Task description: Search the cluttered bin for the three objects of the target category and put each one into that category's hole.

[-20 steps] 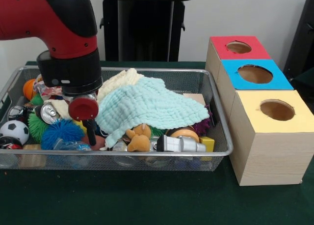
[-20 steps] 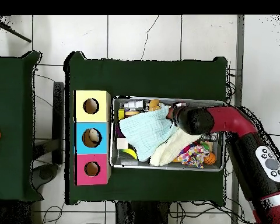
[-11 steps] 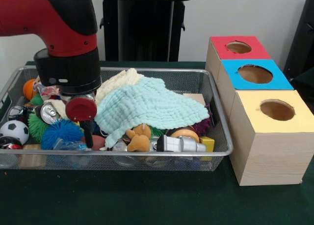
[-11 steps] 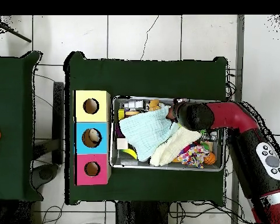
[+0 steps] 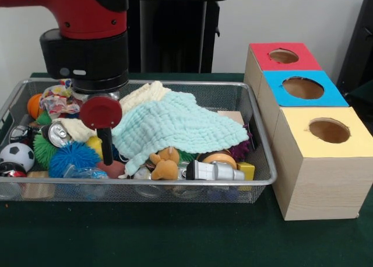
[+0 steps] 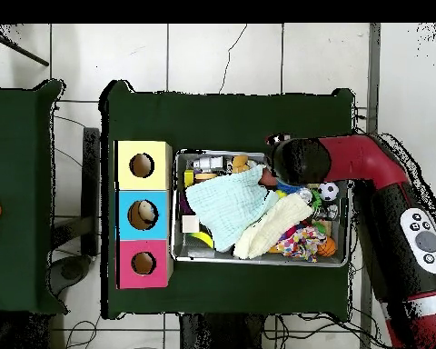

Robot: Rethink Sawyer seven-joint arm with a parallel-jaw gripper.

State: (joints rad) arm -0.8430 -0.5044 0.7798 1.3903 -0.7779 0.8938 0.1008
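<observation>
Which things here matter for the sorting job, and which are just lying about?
Job:
wire bin
red box, blue box, yellow box, each with a hole
gripper
bin clutter: soccer ball, blue spiky ball, can

Lying about:
mint cloth
cream cloth
second green table

Red arm (image 6: 367, 164) over wire bin (image 6: 262, 260), mint cloth (image 6: 223, 204) inside; 3 holed boxes (image 6: 143, 214) beside bin

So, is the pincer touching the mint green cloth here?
Cannot tell. In the front view the pincer hangs right beside the mint green cloth edge, with no plain gap or contact; the overhead view hides it under the arm.
</observation>
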